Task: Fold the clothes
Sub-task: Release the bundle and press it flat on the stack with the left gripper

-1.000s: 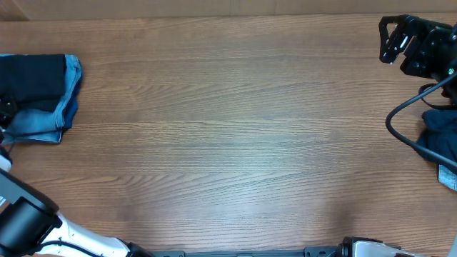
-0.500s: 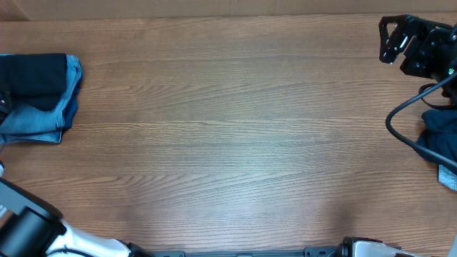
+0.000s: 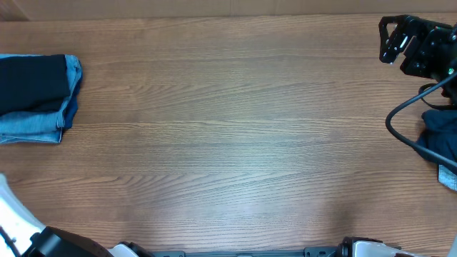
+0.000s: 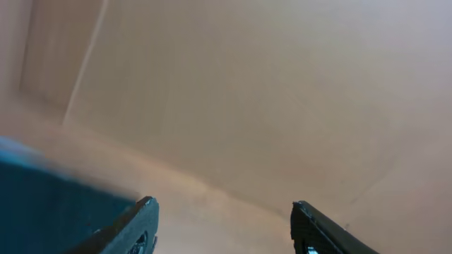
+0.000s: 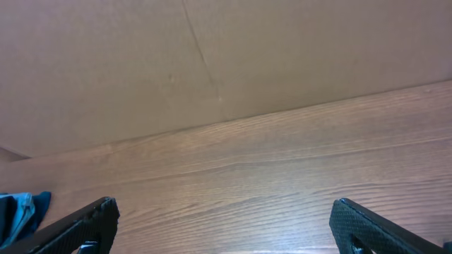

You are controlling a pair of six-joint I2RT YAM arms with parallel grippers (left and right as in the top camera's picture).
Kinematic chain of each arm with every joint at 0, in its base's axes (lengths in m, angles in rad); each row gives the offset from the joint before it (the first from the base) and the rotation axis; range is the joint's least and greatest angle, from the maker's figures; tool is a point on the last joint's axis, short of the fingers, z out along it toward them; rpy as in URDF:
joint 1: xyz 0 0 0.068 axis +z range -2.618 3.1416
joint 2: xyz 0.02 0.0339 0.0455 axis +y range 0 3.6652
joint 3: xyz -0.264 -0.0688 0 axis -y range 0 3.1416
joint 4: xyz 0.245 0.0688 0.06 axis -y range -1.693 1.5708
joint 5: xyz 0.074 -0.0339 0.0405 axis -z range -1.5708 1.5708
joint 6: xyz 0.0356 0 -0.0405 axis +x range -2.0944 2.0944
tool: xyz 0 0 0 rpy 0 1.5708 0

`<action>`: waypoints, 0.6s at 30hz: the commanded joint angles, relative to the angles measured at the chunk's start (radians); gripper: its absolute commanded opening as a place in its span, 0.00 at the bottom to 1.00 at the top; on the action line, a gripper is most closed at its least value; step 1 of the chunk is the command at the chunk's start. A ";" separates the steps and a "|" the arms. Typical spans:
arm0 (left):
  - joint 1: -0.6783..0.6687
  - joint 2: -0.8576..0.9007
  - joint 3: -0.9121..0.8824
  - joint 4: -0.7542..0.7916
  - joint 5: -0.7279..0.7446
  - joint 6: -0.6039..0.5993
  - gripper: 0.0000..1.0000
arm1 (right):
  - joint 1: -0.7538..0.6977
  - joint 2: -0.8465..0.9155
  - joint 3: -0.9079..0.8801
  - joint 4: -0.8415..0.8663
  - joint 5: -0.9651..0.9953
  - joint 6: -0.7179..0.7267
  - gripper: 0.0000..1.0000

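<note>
**Left end effector** (image 4: 222, 222): fingers parted at a middling width, nothing between them. It shows in the wrist view only. Blurred blue fabric (image 4: 49, 212) fills the lower left corner there, just beside one finger.

**Left arm** (image 3: 18, 225): lower left corner of the overhead view, apart from the clothes.

**Right end effector** (image 5: 226, 226): spread wide and holding nothing. Bare wood grain runs between and ahead of the fingers, up to a tan panel (image 5: 212, 56).

**Right arm** (image 3: 421, 50): upper right corner of the overhead view. A black cable (image 3: 390, 121) loops down from it near the right edge.

**Folded stack** (image 3: 36, 96): a dark navy piece on top of light blue denim. It lies flat at the left edge, in the upper left of the frame, and is cut by the frame border.

**Dark blue garment** (image 3: 439, 139): crumpled, at the right edge at mid-height, beside the cable and partly out of frame.

**Bench** (image 3: 228, 143): wood grain. The whole middle span between the two piles is open, from the top edge to the bottom edge.
</note>
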 commanded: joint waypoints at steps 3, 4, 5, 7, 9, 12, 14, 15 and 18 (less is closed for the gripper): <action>-0.156 0.014 -0.003 -0.253 -0.580 0.183 0.60 | -0.002 -0.004 0.008 0.003 0.006 -0.003 1.00; -0.181 0.014 -0.003 -0.264 -0.621 0.209 0.59 | -0.002 -0.003 0.008 0.003 0.006 -0.003 1.00; -0.206 0.014 -0.003 -0.273 -0.662 0.236 0.53 | -0.002 -0.003 0.008 0.003 0.006 -0.003 1.00; -0.261 0.014 -0.003 -0.272 -0.736 0.317 0.46 | -0.002 -0.003 0.008 0.003 0.006 -0.003 1.00; -0.309 0.015 -0.003 -0.244 -0.843 0.365 0.45 | -0.002 -0.003 0.008 0.003 0.006 -0.003 1.00; -0.354 0.020 -0.003 -0.158 -1.036 0.382 0.49 | -0.002 -0.003 0.008 0.003 0.006 -0.003 1.00; -0.355 0.027 -0.002 -0.102 -1.082 0.382 0.54 | -0.002 -0.003 0.008 0.003 0.006 -0.003 1.00; -0.344 0.034 0.000 -0.079 -1.082 0.382 0.55 | -0.002 -0.004 0.008 0.003 0.006 -0.003 1.00; -0.308 0.074 0.000 -0.022 -1.062 0.373 0.56 | -0.002 -0.003 0.008 0.003 0.006 -0.003 1.00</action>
